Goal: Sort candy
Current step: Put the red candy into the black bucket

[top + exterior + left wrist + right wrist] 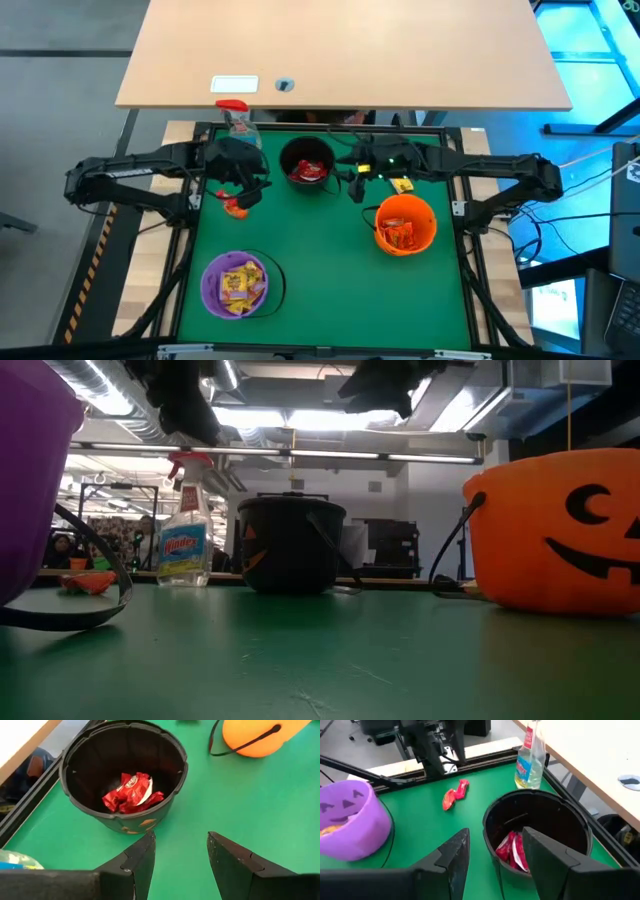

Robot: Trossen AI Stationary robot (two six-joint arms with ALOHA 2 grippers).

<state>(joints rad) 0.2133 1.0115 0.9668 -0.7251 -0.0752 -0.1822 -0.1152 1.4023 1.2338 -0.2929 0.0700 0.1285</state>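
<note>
Red candy [131,794] lies in the black bucket [307,165] at the far middle of the green mat. Yellow candy [240,283] fills the purple bucket [237,285], and orange-red candy [400,235] the orange bucket [405,225]. Loose red pieces [455,795] lie on the mat left of the black bucket; a yellow piece [402,184] lies to its right. My left gripper [180,840] hovers open left of the black bucket, above the loose pieces. My right gripper [495,835] hovers open at that bucket's right rim. Both are empty.
A clear spray bottle [238,118] with a red top stands at the mat's far left, close to my left arm. A tan table [340,50] lies beyond the far edge. Open mat stretches between the purple and orange buckets [330,270].
</note>
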